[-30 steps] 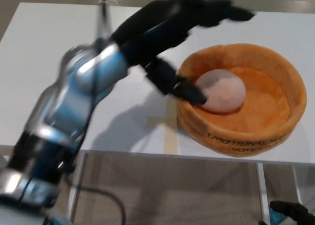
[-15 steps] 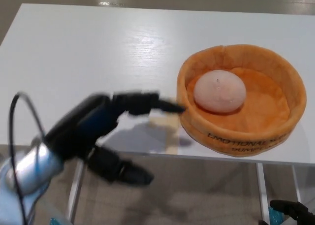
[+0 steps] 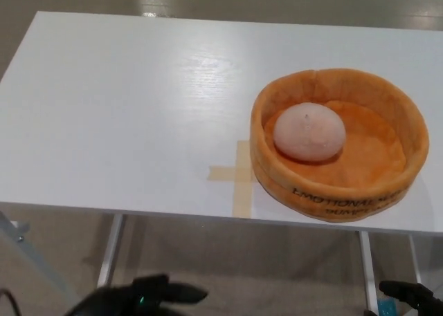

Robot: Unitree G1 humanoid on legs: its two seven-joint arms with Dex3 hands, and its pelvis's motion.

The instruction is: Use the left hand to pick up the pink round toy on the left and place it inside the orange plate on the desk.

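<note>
- Head view: a pink round toy (image 3: 309,131) sits inside the orange plate (image 3: 339,191), a soft high-walled dish with dark lettering on its front wall; the toy rests left of the dish's centre, toward its 9 o'clock wall.
- Strips of tan tape (image 3: 237,175) form a cross on the desk just beside the plate, at its 8 o'clock.
- Nothing else lies on the white desk (image 3: 124,115), its metal legs showing beneath the near edge above a beige floor.
- Left hand (image 3: 149,295) hangs below the desk at 7 o'clock, fingers apart, holding nothing.
- Right hand (image 3: 412,295) barely enters at 5 o'clock; whether its fingers are apart or together cannot be told.
</note>
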